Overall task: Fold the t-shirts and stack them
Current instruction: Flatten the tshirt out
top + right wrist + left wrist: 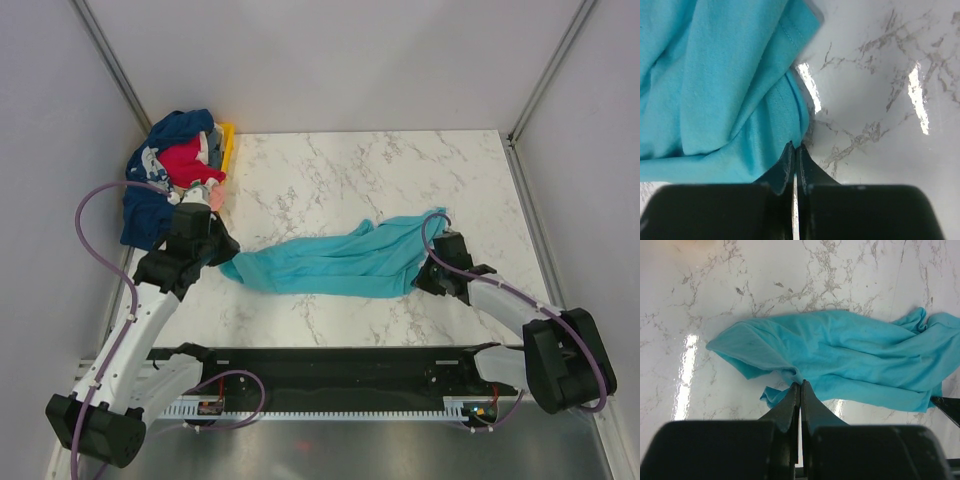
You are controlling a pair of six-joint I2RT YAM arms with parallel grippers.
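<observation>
left hand (800, 385) pinching teal t-shirt (840, 355) end, right hand (794, 146) pinching opposite edge

Top view wide; wrist views close, share teal shirt (840, 355).

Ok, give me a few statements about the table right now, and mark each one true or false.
1. The teal shirt lies stretched out between the two arms. True.
2. The left pincer stands wide open. False: it is shut on a fold of the teal shirt.
3. The right pincer is closed at the shirt's edge. True.
4. The red shirt lies flat mid-table. False: it sits bunched on the navy shirt, far left.
5. A yellow tray shows beside the red shirt. True.
</observation>
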